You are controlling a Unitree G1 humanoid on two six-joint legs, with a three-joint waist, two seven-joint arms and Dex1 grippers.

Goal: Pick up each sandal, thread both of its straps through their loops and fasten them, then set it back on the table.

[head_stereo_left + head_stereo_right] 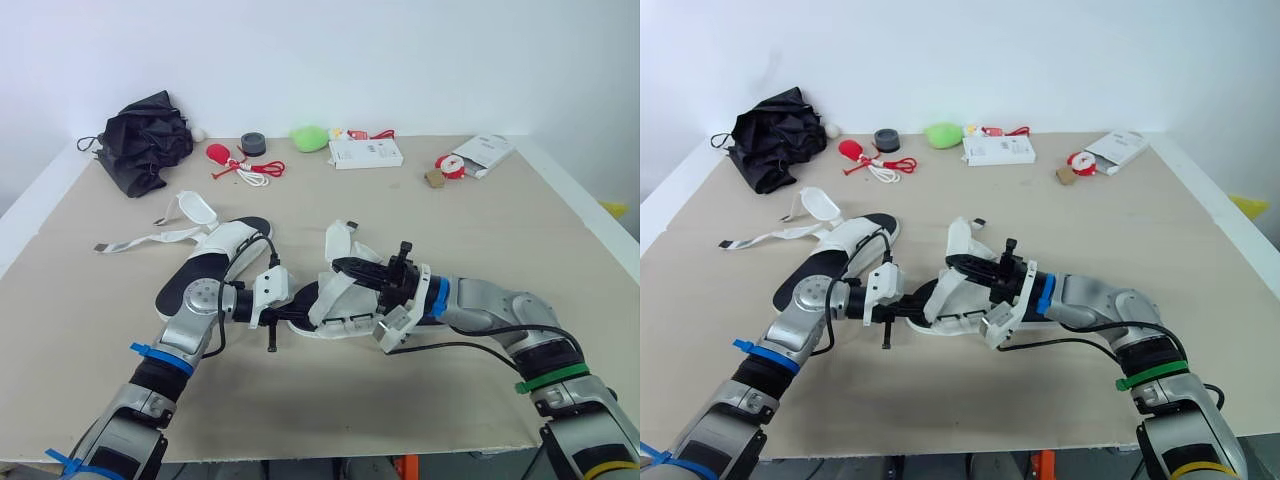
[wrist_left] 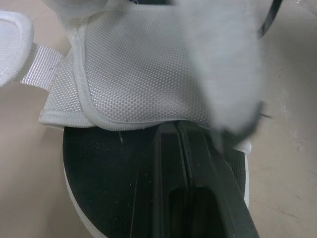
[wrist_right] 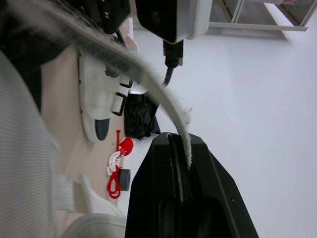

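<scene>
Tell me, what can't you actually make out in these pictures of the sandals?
Middle of the insole of the near sandal: head views, covered by its folded flaps and the right claw.
Near end of the far sandal: head views, behind the left arm.
The strap pinched in the right claw: right wrist view, its far end runs off the picture's edge.
Print on the white box: head views, too small to read.
</scene>
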